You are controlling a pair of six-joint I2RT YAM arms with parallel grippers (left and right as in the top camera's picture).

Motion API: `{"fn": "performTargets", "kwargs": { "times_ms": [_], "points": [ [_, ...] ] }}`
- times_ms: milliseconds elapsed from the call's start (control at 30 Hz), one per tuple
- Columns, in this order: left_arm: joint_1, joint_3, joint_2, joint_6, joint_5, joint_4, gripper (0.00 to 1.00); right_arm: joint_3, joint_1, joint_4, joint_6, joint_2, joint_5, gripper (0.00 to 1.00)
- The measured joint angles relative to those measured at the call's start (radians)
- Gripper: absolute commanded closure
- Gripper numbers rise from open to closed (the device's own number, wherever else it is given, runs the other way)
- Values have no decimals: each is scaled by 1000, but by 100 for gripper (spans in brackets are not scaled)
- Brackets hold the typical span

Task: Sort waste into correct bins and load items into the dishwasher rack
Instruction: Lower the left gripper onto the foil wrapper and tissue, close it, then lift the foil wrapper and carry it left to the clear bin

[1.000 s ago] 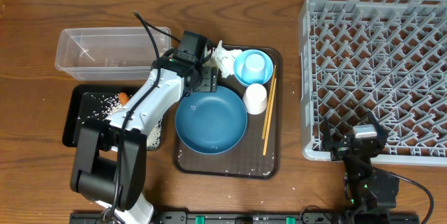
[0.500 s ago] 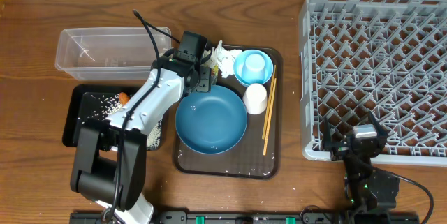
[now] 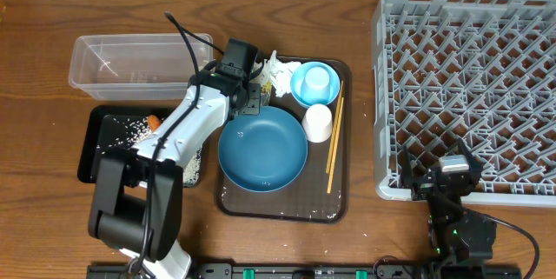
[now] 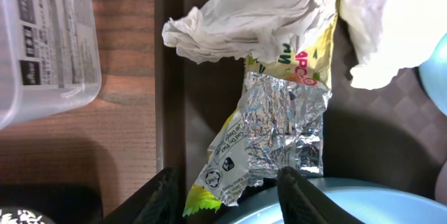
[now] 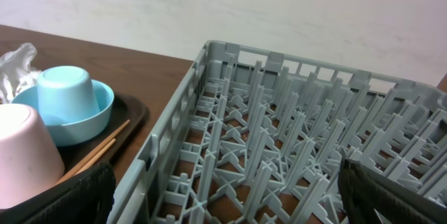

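My left pincer (image 4: 227,190) straddles the wrapper's (image 4: 279,130) lower end on the tray (image 3: 340,202), with the tissue (image 4: 244,11) touching the wrapper. Whether it pinches, I cannot tell. My right pincer (image 3: 437,169) gapes wide, empty, at the rack's (image 3: 469,88) near edge.

dark brown serving tray (image 3: 287,202), wooden table (image 3: 43,209)

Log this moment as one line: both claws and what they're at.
left claw: open, straddling wrapper by tissue | right claw: open, empty, at rack edge
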Motion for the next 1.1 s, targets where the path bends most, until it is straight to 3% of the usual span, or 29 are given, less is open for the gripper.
{"fn": "performTargets", "kwargs": {
  "times_ms": [233,433,633,767,1100],
  "points": [
    [0,0,46,0,-1,3,52,0,0,0,0,0,0,1],
    [0,0,47,0,-1,16,59,0,0,0,0,0,0,1],
    [0,0,47,-4,-4,17,74,0,0,0,0,0,0,1],
    [0,0,47,-9,-3,16,93,0,0,0,0,0,0,1],
    [0,0,-8,-50,25,0,94,0,0,0,0,0,0,1]
  ]
}}
